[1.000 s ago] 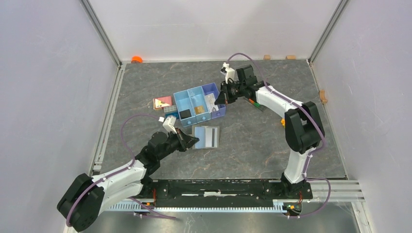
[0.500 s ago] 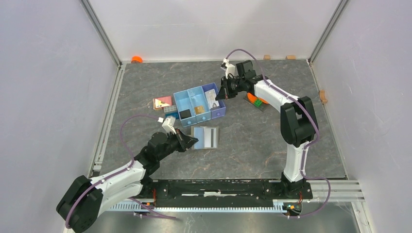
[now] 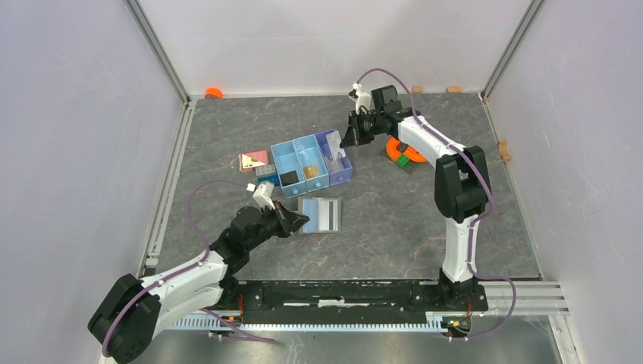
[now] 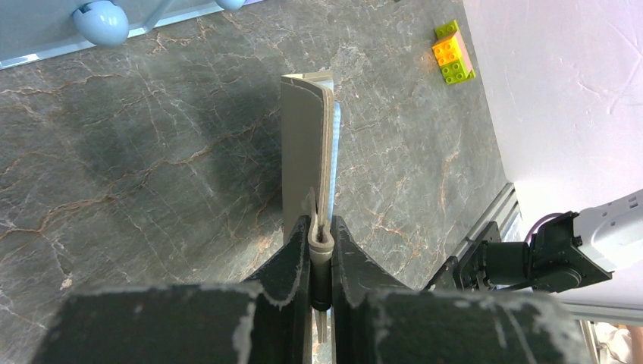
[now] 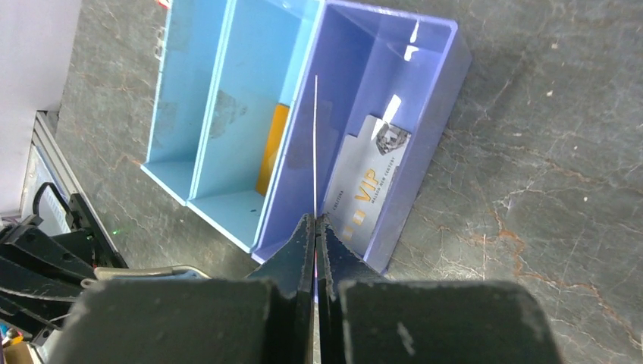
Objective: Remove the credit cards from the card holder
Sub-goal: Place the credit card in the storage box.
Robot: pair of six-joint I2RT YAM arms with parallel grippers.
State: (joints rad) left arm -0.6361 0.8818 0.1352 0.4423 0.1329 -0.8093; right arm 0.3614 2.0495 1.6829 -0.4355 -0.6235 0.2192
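Credit card, pinched edge-on in the tightly closed right hand over the tray's purple compartment, could be dropped onto its wall; card holder is clamped by the left hand above the tabletop.

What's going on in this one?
The left tool pinches one edge of the grey card holder, which is held above the table. The right tool grips a thin credit card edge-on above the purple tray compartment, where a VIP card already lies.
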